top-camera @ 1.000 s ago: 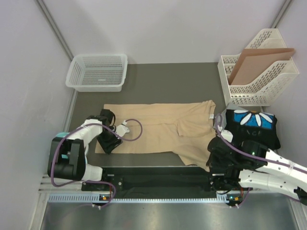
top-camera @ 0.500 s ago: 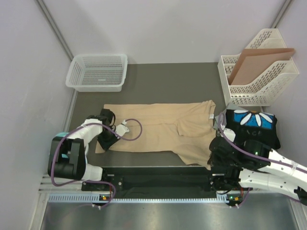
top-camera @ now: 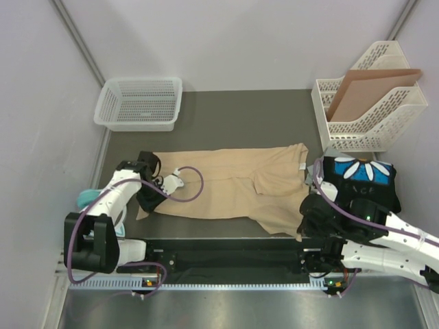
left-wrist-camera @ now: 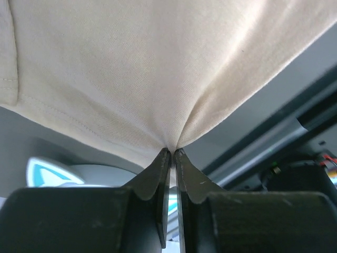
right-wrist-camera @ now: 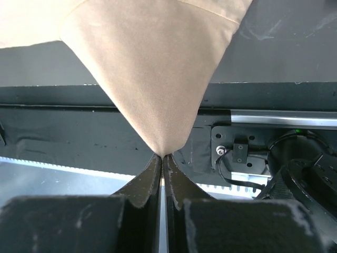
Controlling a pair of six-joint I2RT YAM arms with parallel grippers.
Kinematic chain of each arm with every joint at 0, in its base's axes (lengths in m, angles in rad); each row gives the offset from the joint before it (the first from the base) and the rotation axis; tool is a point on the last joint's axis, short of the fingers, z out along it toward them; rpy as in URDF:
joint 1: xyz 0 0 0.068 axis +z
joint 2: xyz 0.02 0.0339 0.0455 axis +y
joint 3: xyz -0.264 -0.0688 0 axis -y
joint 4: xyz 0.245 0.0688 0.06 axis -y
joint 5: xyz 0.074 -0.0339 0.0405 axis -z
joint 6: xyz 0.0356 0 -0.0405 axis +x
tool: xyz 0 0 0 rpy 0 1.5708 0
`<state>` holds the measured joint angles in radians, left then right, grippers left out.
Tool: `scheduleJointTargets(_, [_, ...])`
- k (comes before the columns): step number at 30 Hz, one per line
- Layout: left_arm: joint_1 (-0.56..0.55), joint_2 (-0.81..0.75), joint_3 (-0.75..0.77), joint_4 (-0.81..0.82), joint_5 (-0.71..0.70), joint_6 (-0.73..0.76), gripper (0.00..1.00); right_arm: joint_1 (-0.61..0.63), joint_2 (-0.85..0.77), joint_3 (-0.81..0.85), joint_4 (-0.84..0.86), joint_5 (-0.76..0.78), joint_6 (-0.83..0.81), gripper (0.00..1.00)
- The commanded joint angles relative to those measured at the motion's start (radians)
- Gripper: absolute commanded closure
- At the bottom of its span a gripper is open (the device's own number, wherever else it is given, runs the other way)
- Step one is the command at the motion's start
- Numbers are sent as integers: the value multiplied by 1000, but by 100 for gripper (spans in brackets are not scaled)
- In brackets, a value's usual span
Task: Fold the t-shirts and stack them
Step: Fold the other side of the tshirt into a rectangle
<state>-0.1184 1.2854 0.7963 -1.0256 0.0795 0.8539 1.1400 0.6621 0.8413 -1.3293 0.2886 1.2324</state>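
Note:
The tan t-shirt [top-camera: 233, 185] lies spread across the dark mat in the top view. My left gripper [top-camera: 147, 202] is shut on its near left corner; the left wrist view shows the tan cloth [left-wrist-camera: 137, 79] pinched between the jaws and lifted. My right gripper [top-camera: 307, 223] is shut on the near right corner; the right wrist view shows a tan point of cloth [right-wrist-camera: 152, 84] held above the rail. The black t-shirt with a white daisy print [top-camera: 362, 177] lies folded at the right, partly under my right arm. Grey and pink shirts are out of view.
A white mesh basket [top-camera: 140, 103] stands at the back left. A white file rack [top-camera: 370, 110] with a brown cardboard sheet [top-camera: 367, 92] stands at the back right. A teal item [top-camera: 86, 199] sits at the left mat edge. The black rail [top-camera: 226, 257] runs along the near edge.
Both grippers are now shut on the tan shirt's near corners. The left gripper has just closed and risen a little, lifting its corner. The right gripper has edged back slightly with its corner.

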Motion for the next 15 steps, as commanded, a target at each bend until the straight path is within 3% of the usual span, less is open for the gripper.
scheduleJointTargets(1, [-3,-37,15,-135,39,40,86,-13,-6,67,-91,21,-13,100])
scheduleJointTargets(9, [-3,-90,-9,-131,5,50,86,-11,-59,70,-114,-5,-8,100])
scheduleJointTargets(15, [-3,-2,67,-21,-30,16,87,-13,-7,74,-94,47,-5,100])
